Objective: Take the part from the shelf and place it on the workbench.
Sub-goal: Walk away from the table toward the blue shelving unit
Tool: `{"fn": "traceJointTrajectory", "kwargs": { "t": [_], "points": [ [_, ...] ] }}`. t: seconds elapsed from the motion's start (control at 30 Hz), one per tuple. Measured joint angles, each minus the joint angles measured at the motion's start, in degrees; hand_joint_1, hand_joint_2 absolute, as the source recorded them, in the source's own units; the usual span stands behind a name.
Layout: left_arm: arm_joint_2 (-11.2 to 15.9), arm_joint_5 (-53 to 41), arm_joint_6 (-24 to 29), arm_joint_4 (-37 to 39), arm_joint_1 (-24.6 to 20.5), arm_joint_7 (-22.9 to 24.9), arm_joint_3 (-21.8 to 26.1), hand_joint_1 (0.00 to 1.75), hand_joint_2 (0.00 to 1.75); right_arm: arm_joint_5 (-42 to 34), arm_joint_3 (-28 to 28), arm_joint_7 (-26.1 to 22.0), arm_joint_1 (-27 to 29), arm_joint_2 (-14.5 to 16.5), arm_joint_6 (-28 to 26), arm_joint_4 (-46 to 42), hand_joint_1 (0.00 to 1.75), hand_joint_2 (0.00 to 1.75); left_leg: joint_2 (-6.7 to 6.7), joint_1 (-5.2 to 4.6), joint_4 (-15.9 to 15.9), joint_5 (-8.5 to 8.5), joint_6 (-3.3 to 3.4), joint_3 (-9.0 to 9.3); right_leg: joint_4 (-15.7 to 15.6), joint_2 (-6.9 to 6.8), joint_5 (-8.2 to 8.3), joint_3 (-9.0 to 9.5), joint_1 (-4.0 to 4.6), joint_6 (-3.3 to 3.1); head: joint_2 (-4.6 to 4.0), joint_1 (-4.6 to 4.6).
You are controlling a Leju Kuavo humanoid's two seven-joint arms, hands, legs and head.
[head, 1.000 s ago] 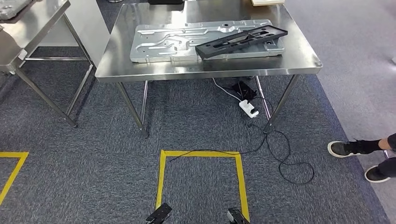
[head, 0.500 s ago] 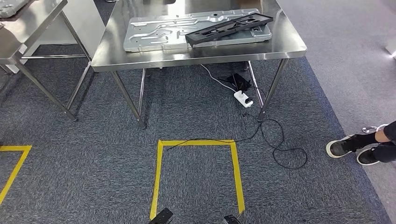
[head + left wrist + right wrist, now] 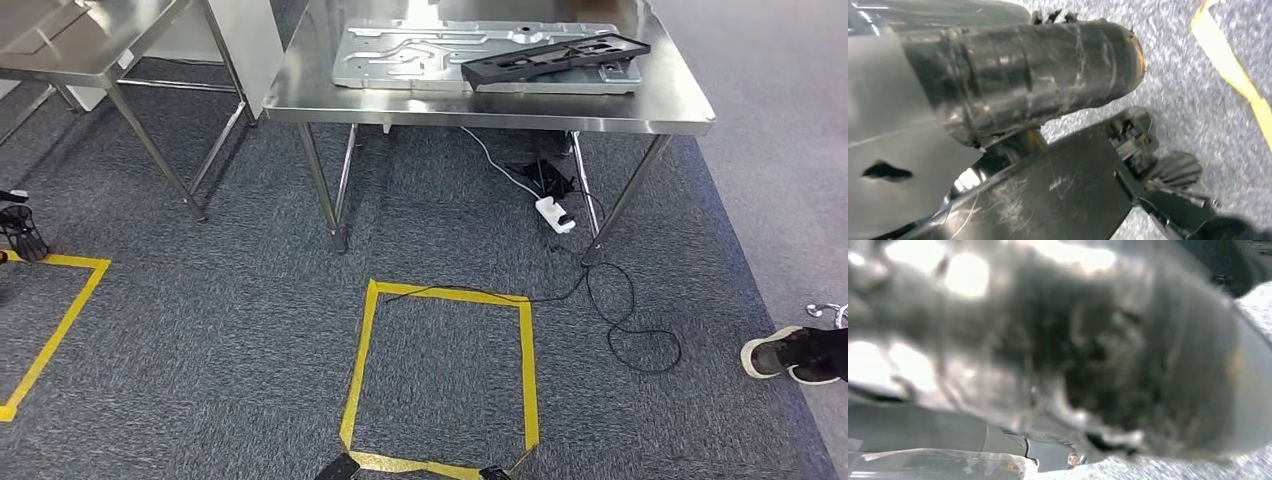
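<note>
A long black frame-shaped part [image 3: 555,58] lies tilted across a silver stamped metal panel [image 3: 420,50] on the steel workbench [image 3: 500,105] ahead of me. My left hand [image 3: 15,225] hangs at the bottom edge of the head view, near the middle, above the carpet, well away from the workbench. In the left wrist view that hand [image 3: 1038,80] has its thick taped thumb and dark fingers [image 3: 1168,167] apart, with nothing between them. In the right wrist view my right hand [image 3: 1073,350] is a blurred dark mass, and I cannot make out how its fingers lie.
A second steel table [image 3: 90,50] stands to the left. A yellow tape square [image 3: 525,360] marks the carpet in front of me, and another tape line [image 3: 60,320] runs at the left. A power strip [image 3: 556,213] and a black cable [image 3: 640,340] lie under the workbench. A person's shoe [image 3: 795,352] is at the right.
The camera has turned: the whole scene has shifted right, the workbench now sits right of centre and another robot's hand has come into view at the left. The person's feet are lower at the right.
</note>
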Motion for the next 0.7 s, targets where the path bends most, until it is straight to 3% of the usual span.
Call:
{"fn": "traceJointTrajectory", "kwargs": {
  "t": [0.03,0.07,0.1,0.17,0.23,0.27,0.33,0.4,0.47,0.53,0.57,0.6,0.63,0.7],
  "points": [
    [0.0,0.0,0.1,0.0,0.1,0.0,0.0,0.0,0.0,0.3,0.2,-0.3,0.1,-0.1,0.1,0.1,0.0,0.0,-0.54,-0.1,0.2,0.18,0.04,-0.41,1.6,0.14,-0.36,-0.28,0.01,0.0,0.0,0.0],
    [0.0,0.2,0.2,0.0,0.1,0.1,0.0,0.0,0.0,0.6,0.5,-0.7,0.1,-0.3,0.2,0.2,0.0,0.0,-1.13,-0.15,0.5,0.29,0.02,-0.78,0.9,0.23,0.3,0.48,0.01,-0.05,0.0,0.0],
    [0.1,0.3,0.4,0.0,0.2,0.1,0.0,0.0,0.0,1.0,0.7,-1.2,0.1,-0.5,0.3,0.3,0.0,0.0,-1.74,-0.18,0.9,0.31,-0.03,-1.12,-1.8,0.43,1.76,2.24,0.01,-0.17,0.0,0.01],
    [0.1,0.8,0.4,0.0,0.2,0.2,0.0,0.0,0.0,1.8,1.2,-2.3,0.0,-0.7,0.5,0.4,0.0,0.0,-2.8,-0.16,1.9,0.14,-0.32,-1.89,-9.1,2.37,4.08,6.31,-0.08,-0.59,0.0,0.0],
    [0.1,1.3,0.4,0.0,0.2,0.1,0.0,0.0,0.0,2.5,1.6,-3.0,-0.1,-0.8,0.5,0.5,0.0,0.0,-3.71,-0.08,2.8,0.01,-0.87,-2.88,-12.9,4.22,4.46,8.18,-0.1,-0.98,0.0,-0.05],
    [0.1,1.6,0.4,0.0,0.2,0.1,0.0,0.0,0.0,2.9,1.9,-3.3,0.0,-0.8,0.6,0.5,0.0,0.0,-4.16,0.02,3.0,0.08,-1.21,-3.3,-13.1,4.37,4.3,8.27,-0.02,-1.15,0.0,-0.06],
    [0.2,1.8,0.3,0.0,0.3,0.1,0.0,0.0,0.0,3.6,2.5,-3.6,0.0,-0.8,0.6,0.6,0.0,0.0,-4.75,0.24,3.1,0.19,-1.88,-3.79,-13.5,3.23,4.6,8.36,-0.05,-1.67,0.0,0.01],
    [0.3,1.8,0.3,0.0,0.4,0.0,0.0,0.0,0.0,4.2,3.3,-3.8,0.0,-0.8,0.7,0.7,0.0,0.0,-3.26,0.27,5.5,-1.35,-2.61,-5.04,-14.1,2.0,4.92,8.65,-0.35,-2.21,0.0,-0.36],
    [0.3,1.8,0.3,0.0,0.3,-0.2,0.0,0.0,0.0,4.6,4.1,-3.9,0.0,-0.8,0.8,0.7,0.0,0.0,-1.27,0.56,11.8,-4.55,-3.43,-8.15,-14.4,0.54,5.0,8.81,-0.48,-2.45,0.0,-0.82],
    [0.3,1.8,0.3,0.0,0.3,-0.3,0.0,0.0,0.0,4.8,5.0,-3.9,0.1,-0.8,1.0,0.8,0.0,0.0,-0.73,1.03,17.0,-6.13,-4.09,-10.88,-14.4,-0.96,4.92,8.79,-0.53,-2.49,0.0,-0.91],
    [0.3,1.9,0.3,0.0,0.4,-0.3,0.0,0.0,0.0,4.8,5.4,-3.9,0.1,-0.8,1.1,0.9,0.0,0.0,-0.55,1.23,17.2,-5.45,-4.34,-11.0,-14.3,-1.65,4.87,8.8,-0.58,-2.47,0.0,-0.91],
    [0.3,2.0,0.3,0.0,0.4,-0.3,0.0,0.0,0.0,4.8,5.8,-3.9,0.0,-0.8,1.1,1.0,0.0,0.0,-0.24,1.4,15.1,-3.83,-4.52,-10.02,-14.3,-2.22,4.81,8.83,-0.66,-2.4,0.0,-0.92],
    [0.3,2.2,0.3,0.0,0.5,-0.3,0.0,0.0,0.0,4.8,6.2,-4.0,0.0,-0.8,1.2,1.0,0.0,0.0,0.41,1.52,11.6,-1.71,-4.61,-8.24,-14.3,-2.79,4.74,8.92,-0.75,-2.28,0.0,-0.93],
    [0.3,2.4,0.3,0.0,0.3,-0.4,0.0,0.0,0.0,4.8,6.9,-4.0,-0.1,-0.8,1.3,1.0,0.0,0.0,2.48,1.25,4.8,0.88,-4.47,-4.85,-14.3,-3.76,4.6,9.15,-0.69,-1.81,0.0,-0.96]
  ]
}}
